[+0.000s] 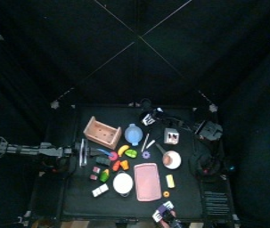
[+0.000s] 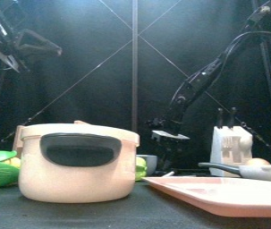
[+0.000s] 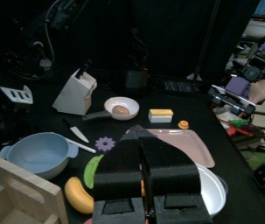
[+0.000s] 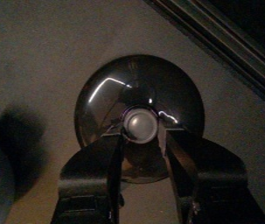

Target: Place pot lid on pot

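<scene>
In the right wrist view, a dark glossy domed pot lid (image 4: 135,83) with a metal knob (image 4: 141,122) lies on the black table. My right gripper (image 4: 142,129) hangs tilted over it, jaws open on either side of the knob and not closed on it. From above, this gripper (image 1: 206,132) is at the table's back edge, near the middle. I can pick out the cream pot in the front view and from above. My left gripper (image 3: 141,147) is shut and empty, held up over the table's left side (image 1: 61,158).
The cream pot stands beside a pink tray (image 1: 152,181). Around them are a small frying pan with a brown egg inside (image 1: 172,159), a blue bowl (image 1: 134,134), a wooden box (image 1: 102,132) and a knife block (image 3: 73,92). This pot stands at the front edge.
</scene>
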Motion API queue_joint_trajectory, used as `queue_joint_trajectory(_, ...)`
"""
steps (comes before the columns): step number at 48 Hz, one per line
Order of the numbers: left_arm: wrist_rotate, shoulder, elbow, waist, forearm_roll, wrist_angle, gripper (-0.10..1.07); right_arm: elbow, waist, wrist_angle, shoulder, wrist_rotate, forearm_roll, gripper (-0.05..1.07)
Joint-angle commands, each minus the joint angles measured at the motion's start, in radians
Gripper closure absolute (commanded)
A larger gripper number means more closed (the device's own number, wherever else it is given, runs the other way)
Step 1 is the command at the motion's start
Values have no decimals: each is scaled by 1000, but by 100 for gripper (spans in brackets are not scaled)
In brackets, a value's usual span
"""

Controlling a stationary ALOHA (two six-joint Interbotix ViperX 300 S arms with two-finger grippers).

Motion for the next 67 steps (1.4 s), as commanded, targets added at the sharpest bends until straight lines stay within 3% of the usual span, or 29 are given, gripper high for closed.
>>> queue_joint_trajectory(1, -2, 5, -14, 2, -5, -11, 100, -37, 9, 21, -55, -2, -3, 44)
queue_joint_trajectory(15, 0, 3, -17, 2, -11, -11, 100, -48, 69, 94, -120, -3, -23, 44)
queue_joint_trajectory(32, 0, 5, 0, 2, -11, -11, 100, -43, 195, 152, -221, -2, -23, 44)
queue_joint_trajectory(52, 0, -5, 3, 8, -18, -11, 100, -31, 390, 189, -293, -3, 8, 45)
queue_joint_trajectory(67, 0, -44, 18, 77, -61, -11, 100, -11, 575, 115, -314, 2, 2, 45)
